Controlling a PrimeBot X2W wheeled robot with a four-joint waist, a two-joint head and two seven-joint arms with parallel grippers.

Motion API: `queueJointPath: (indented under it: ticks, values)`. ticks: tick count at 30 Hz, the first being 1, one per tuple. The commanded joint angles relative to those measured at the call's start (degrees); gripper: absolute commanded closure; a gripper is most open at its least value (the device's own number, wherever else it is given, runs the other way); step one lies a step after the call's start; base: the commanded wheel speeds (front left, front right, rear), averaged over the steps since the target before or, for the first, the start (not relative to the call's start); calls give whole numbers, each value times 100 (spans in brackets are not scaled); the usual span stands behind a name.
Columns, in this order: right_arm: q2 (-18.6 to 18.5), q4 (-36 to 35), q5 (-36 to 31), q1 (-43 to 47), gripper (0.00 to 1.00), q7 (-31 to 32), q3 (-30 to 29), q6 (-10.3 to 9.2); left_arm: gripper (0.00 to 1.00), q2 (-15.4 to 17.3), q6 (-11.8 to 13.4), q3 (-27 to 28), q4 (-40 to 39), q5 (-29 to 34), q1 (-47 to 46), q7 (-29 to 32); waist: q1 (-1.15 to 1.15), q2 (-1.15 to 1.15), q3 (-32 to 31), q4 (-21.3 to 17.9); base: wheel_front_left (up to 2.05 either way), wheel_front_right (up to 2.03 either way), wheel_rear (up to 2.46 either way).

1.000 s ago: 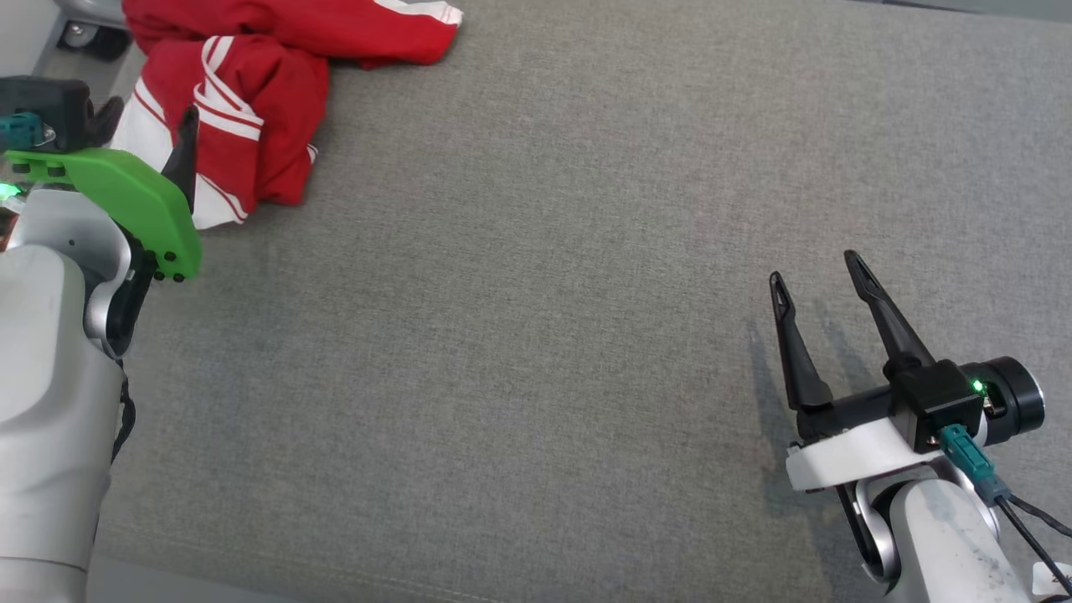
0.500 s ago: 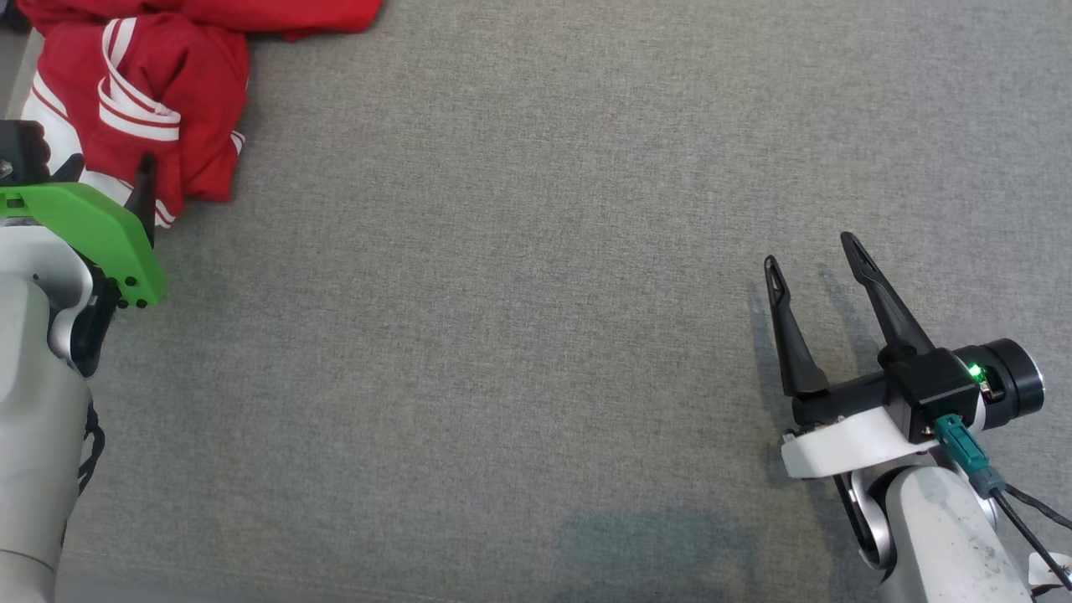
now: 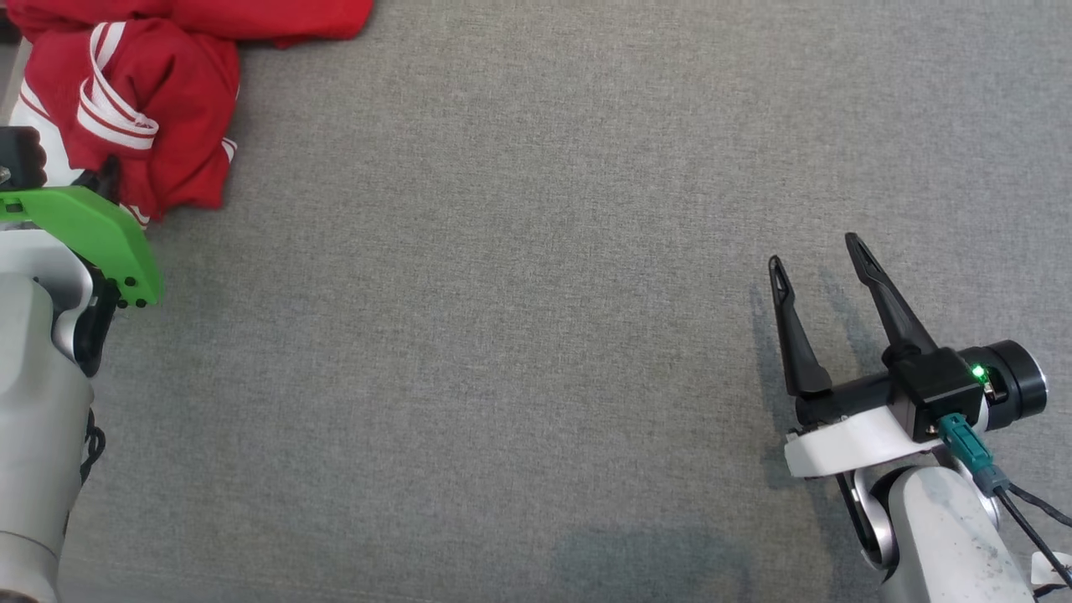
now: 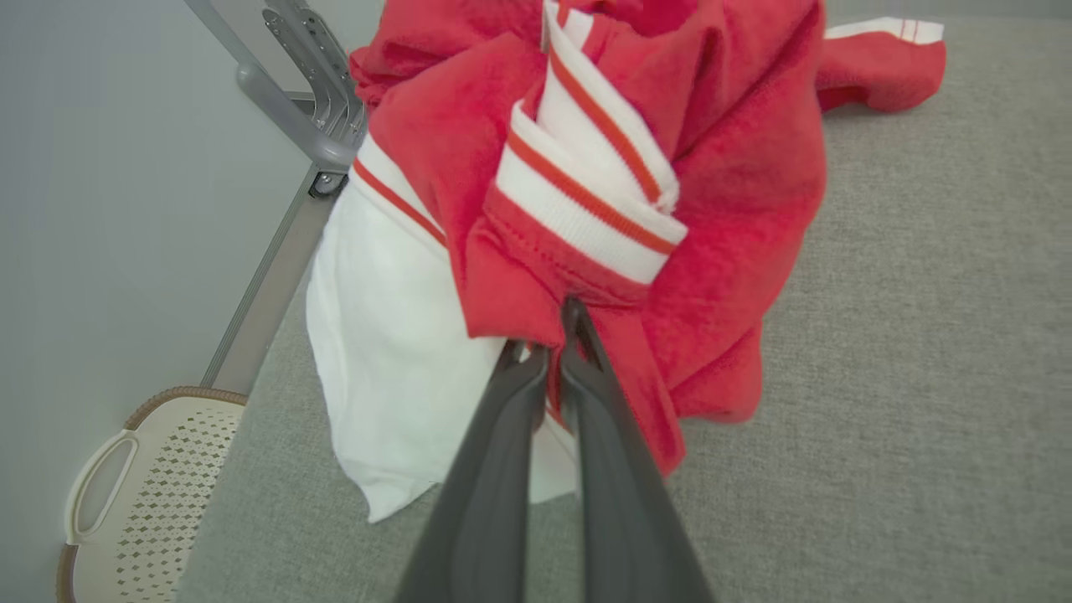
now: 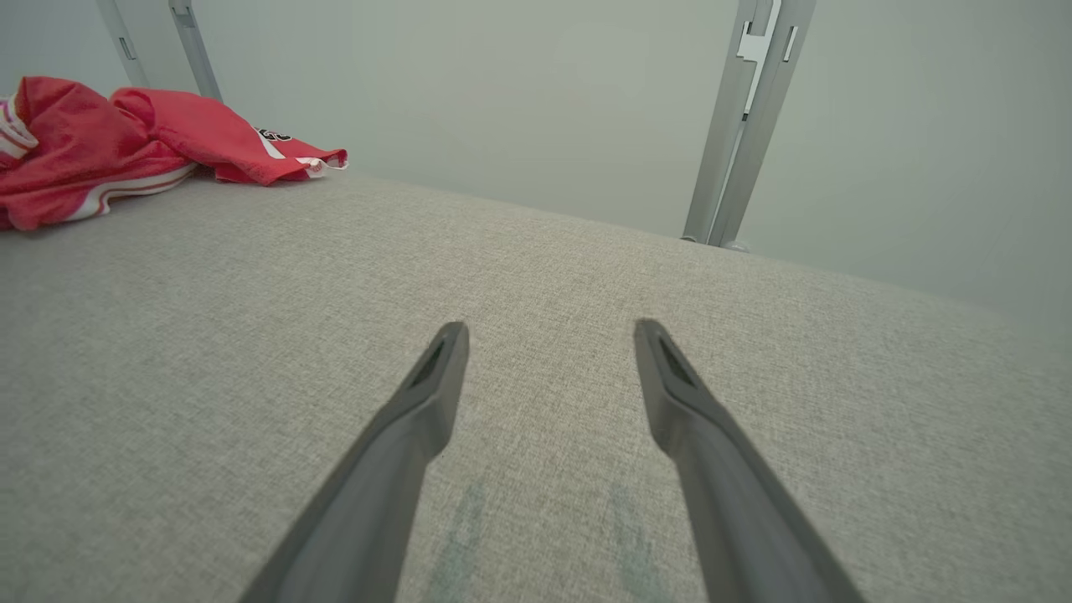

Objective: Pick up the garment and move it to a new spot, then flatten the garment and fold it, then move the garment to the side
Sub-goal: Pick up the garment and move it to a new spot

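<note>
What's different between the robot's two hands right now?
The left hand is shut, pinching the red and white garment; the right hand is open and holds nothing. The left hand is at the garment, the right hand over bare grey surface, apart from it. The left hand sits on a green mount, the right hand on a white mount. Both have two long dark fingers.

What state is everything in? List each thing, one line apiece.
red-and-white garment: crumpled in a heap at the far left of the grey padded table, not flattened, not folded.
left hand: shut on a red fold of the garment.
right hand: open, empty, over bare table.
laundry basket: upright on the floor beside the table.
</note>
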Motion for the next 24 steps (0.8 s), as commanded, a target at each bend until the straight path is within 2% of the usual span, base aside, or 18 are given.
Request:
queueJointPath:
  ticks: [1, 10, 19, 24]
  values:
    - [-22, 24, 68, 14, 0, -19, -7, 0, 100, 87, -3, -29, 16, 4, -133, -62, 0, 0, -123, 46, 0, 0, 0]
    - [-23, 164, 470, 187, 0, -19, 19, 0, 100, 464, -8, -394, -199, 209, -501, -99, 0, 0, -933, 50, 0, 0, 0]
    - [-22, 256, 837, 559, 0, -19, -221, 0, 100, 825, -9, -985, -1277, 166, -768, 257, 0, 0, -1840, -283, 0, 0, 0]
    - [-20, 278, 938, 793, 0, -19, -415, 0, 100, 810, -9, -1263, -1983, 76, -746, 548, 0, 0, -2218, -555, 0, 0, 0]
